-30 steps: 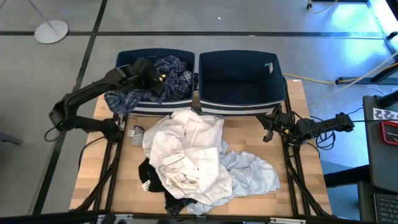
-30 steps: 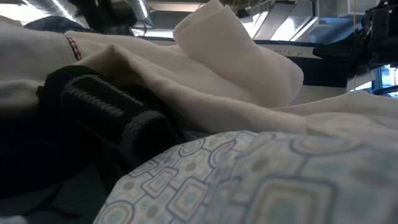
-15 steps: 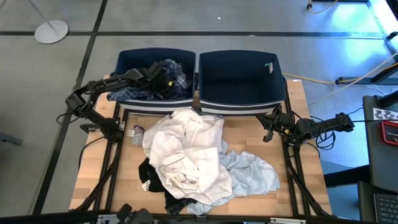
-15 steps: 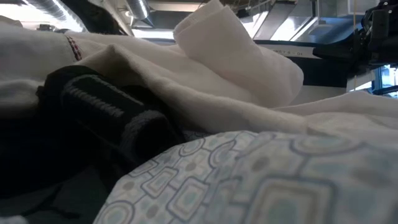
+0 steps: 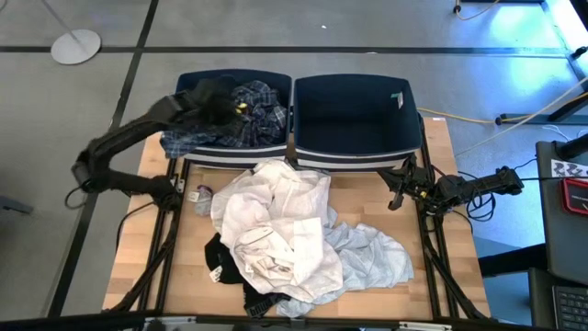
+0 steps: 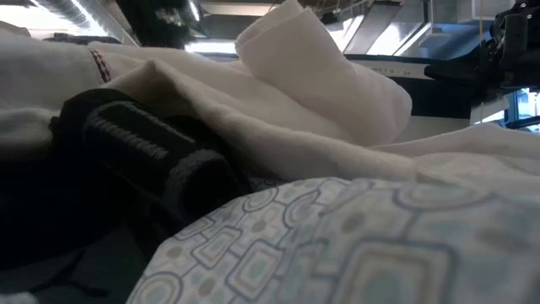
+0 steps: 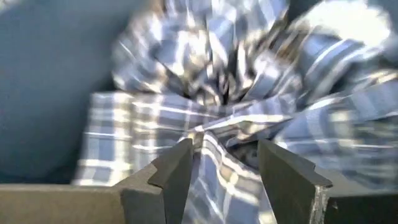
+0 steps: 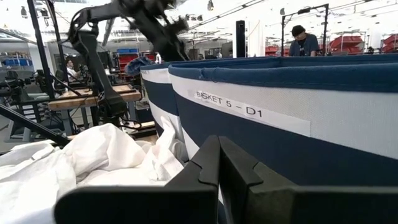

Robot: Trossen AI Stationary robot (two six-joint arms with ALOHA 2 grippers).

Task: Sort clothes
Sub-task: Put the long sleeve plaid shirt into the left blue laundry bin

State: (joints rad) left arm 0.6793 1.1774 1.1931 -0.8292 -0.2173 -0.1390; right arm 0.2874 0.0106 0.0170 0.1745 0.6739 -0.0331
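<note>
Hovering over the left bin (image 5: 188, 87), left gripper (image 7: 222, 163) sits spread and empty above the plaid shirt (image 5: 250, 115) already in it, right gripper (image 8: 219, 163) clamped empty beside the empty right bin (image 5: 354, 110), pile (image 5: 294, 239) on the table (image 5: 184, 257) left to sort.

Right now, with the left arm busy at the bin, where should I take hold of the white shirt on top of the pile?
Grip the white shirt at the raised fold that peaks above the pile, coming straight down from above. That fold stands free and highest, so fingers can likely close on it alone without catching the black garment or the pale patterned garment underneath.
</note>
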